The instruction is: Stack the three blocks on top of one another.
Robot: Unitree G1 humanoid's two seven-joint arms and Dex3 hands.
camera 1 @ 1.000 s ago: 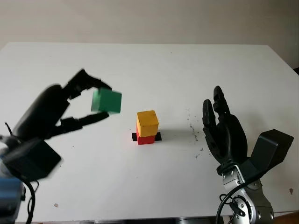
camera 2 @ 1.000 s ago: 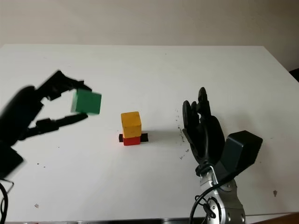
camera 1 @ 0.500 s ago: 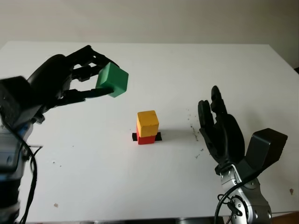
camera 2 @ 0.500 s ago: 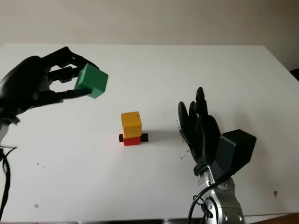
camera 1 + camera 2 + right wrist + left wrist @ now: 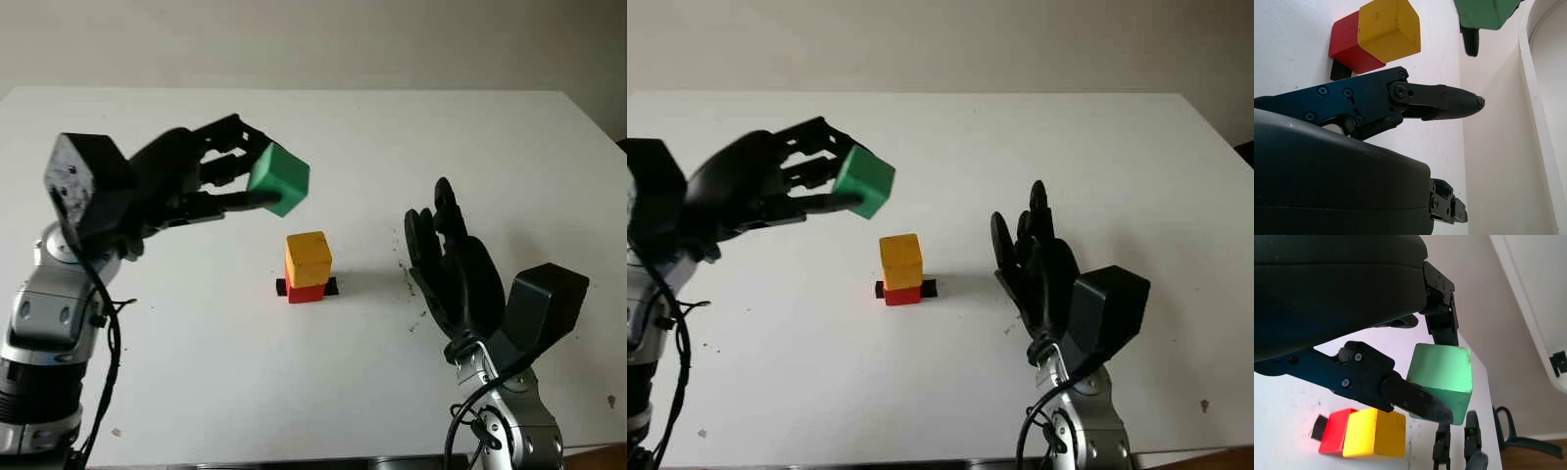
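- We see the left hand [image 5: 211,181] gripping the green block [image 5: 278,178] in the air, above-left of the yellow block [image 5: 309,258].
- The yellow block sits on the red block [image 5: 305,291].
- The right hand [image 5: 453,269], right of that stack, holds nothing.

Left hand [image 5: 181,186] raised, fingers [image 5: 1415,401] clamped.

Both hands are matt black, each with 3 jointed fingers ending in rounded, finely textured tips. The left hand [image 5: 186,186] joins a boxy black wrist block [image 5: 78,181] at its 9 o'clock, studded with small screws, then a silver-grey cylindrical forearm [image 5: 54,323] trailing black cables. The right hand [image 5: 456,279] has a similar black block [image 5: 544,304] at 4 o'clock, over a silver forearm [image 5: 514,436] with looped black cables. Small silver screws dot the finger links [image 5: 1352,105].
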